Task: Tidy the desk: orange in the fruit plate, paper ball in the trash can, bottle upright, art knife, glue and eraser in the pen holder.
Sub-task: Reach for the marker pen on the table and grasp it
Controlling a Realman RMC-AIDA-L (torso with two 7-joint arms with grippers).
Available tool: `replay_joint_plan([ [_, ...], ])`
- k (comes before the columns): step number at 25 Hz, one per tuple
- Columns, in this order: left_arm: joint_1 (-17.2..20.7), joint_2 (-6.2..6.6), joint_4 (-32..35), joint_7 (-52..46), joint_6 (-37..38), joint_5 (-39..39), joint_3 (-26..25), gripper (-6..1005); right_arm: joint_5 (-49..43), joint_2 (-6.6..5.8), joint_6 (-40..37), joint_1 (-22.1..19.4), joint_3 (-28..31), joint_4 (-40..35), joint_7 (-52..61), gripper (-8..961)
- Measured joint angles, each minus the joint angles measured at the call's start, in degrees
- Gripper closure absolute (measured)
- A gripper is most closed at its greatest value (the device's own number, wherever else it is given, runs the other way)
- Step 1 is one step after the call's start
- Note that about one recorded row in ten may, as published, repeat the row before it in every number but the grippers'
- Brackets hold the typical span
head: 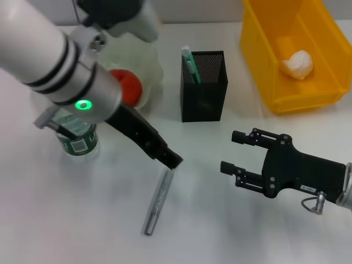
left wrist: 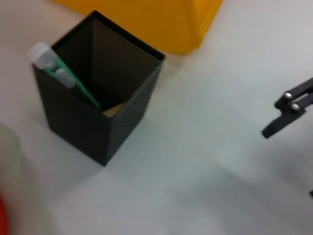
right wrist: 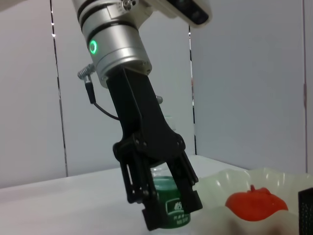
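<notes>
In the head view, the glue, a slim grey stick, is lying on the white surface in the lower middle of the frame, tilted so its upper end points toward the left claw. That claw is hanging just above this upper end, its dark fingers spread apart and gripping nothing; it is not touching the stick.

At the lower right, the right claw is hovering over bare surface, well apart from the glue, its two fingers spread wide and empty.

At the middle left, the bottle is standing upright, partly hidden behind the left arm. Just beyond it, the orange is sitting in the pale-green fruit plate.

In the upper middle, the black mesh pen holder is standing with the mint-green art knife leaning in its corner. The left wrist view is showing a tan block, the eraser, lying at the holder's bottom.

At the upper right, the paper ball is resting inside the yellow trash can.
</notes>
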Motion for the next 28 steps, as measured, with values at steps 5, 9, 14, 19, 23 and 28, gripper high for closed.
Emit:
replay_joint_plan([
  [5,-4.4,-0.02,-0.5,-5.4,2.5,0.7,5.0,202,0.0,0.04,0.3,-0.4,0.0,0.5,-0.1,285],
  [9,-5.3,-0.02,-0.9,-6.7,3.2,-0.9,7.5,233,-0.1,0.04,0.1,-1.0,0.0,1.2,-0.2,285],
  [14,-5.4,-0.02,-2.7,-7.4,1.4,-2.1,9.9,263,-0.1,0.04,-0.1,-1.9,0.0,1.3,-0.3,285],
  [19,-5.5,-0.03,-5.9,-7.4,-1.5,-1.6,11.2,263,-0.1,0.04,0.3,-2.1,0.0,1.3,-0.9,285],
  [23,-5.6,-0.02,-9.5,-6.6,-3.6,-1.3,11.1,263,-0.1,0.04,0.3,-2.1,0.0,1.3,-0.9,285],
  [28,-5.6,-0.02,-11.8,-6.3,-4.9,-0.2,11.1,263,-0.2,0.04,0.3,-2.1,0.2,1.4,-0.9,285],
])
